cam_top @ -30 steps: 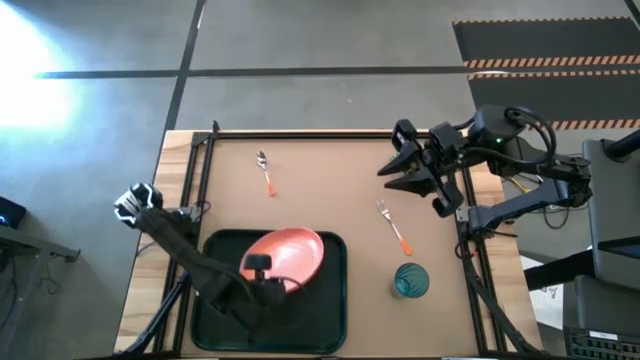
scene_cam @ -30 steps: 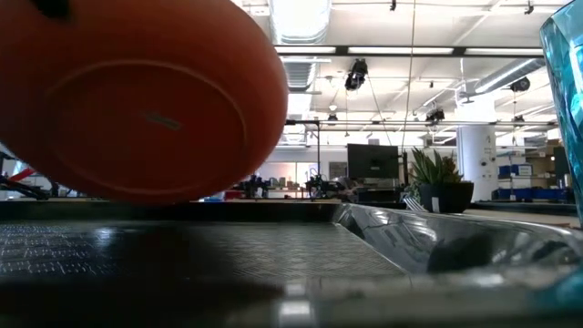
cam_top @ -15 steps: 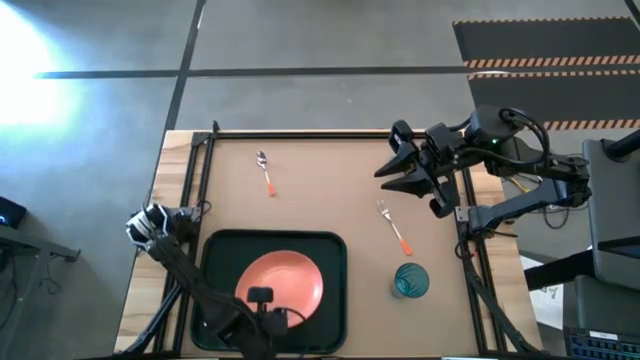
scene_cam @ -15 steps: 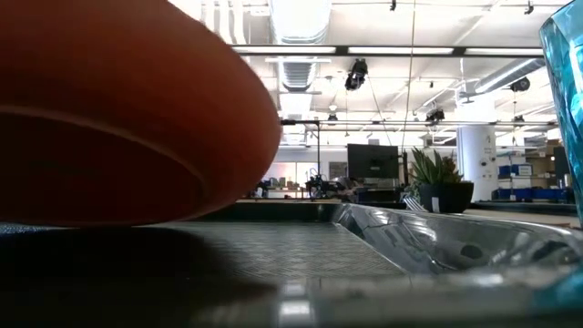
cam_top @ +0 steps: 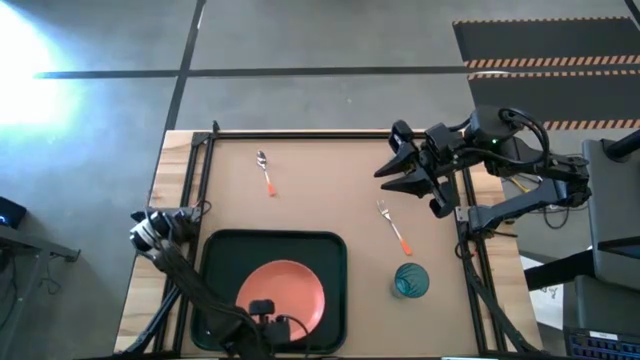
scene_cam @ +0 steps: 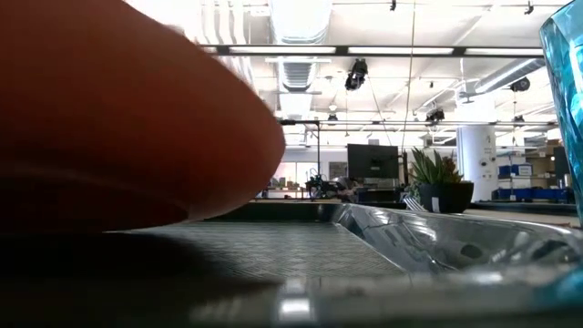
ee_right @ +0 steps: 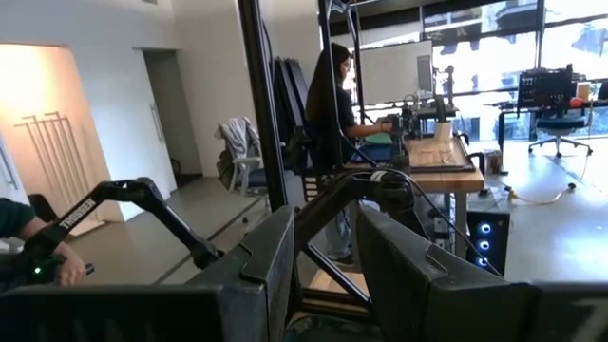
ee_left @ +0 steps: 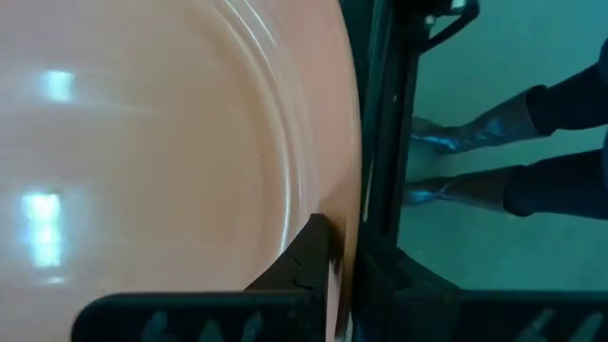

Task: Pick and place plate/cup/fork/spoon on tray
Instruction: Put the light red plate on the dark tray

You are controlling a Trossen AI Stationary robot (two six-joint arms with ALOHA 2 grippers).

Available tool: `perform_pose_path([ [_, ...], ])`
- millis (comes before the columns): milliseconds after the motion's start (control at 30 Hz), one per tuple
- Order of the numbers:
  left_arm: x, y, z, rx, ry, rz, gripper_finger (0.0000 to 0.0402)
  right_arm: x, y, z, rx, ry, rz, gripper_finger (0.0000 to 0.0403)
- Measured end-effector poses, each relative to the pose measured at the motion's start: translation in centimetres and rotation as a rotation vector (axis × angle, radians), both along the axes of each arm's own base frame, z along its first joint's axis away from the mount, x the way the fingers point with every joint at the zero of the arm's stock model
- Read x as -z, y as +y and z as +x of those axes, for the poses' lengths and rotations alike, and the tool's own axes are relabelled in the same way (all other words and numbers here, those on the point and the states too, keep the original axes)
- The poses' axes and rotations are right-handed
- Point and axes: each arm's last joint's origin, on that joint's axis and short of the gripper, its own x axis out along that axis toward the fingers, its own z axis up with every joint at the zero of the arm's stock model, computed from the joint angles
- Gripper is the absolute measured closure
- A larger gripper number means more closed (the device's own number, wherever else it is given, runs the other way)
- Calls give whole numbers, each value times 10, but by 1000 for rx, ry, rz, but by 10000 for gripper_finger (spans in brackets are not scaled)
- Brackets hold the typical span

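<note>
The orange-red plate lies nearly level over the floor of the dark green tray, toward its near side. In the low view the plate fills the left, low over the tray; whether it touches the floor I cannot tell. My left gripper is shut on the plate's near rim. The spoon lies at the far left of the table. The fork and the teal cup are right of the tray. My right gripper hangs open, high over the far right, holding nothing. My left gripper pinches the plate's rim on its near side between its two fingers. One finger lies on the plate's upper face and the other goes under the rim. The fingers come slanting down from the table's near side. The plate sits almost level.
A dark frame rail runs along the table's left and right sides. A person's feet show on the floor beside the table. A potted plant stands beyond the tray. A person stands at a desk in the room.
My left gripper has gone down and toward the table's near edge, staying shut on the plate. The plate, tilted with its near rim raised, near the tray's far side, has come level and sunk low into the tray's near half.
</note>
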Motion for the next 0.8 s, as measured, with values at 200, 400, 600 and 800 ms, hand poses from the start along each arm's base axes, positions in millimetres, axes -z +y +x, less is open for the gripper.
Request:
perform_pose_path([
  [200,19,-3,16,-25,-87,-22,400,1,0,3,-1,9,3,296],
  [400,24,2,25,11,-125,25,400,2,0,3,0,13,3,296],
  [600,24,12,34,46,-152,68,401,2,0,3,-2,19,13,296],
  [800,29,13,37,40,-179,45,401,2,0,3,-7,29,33,296],
])
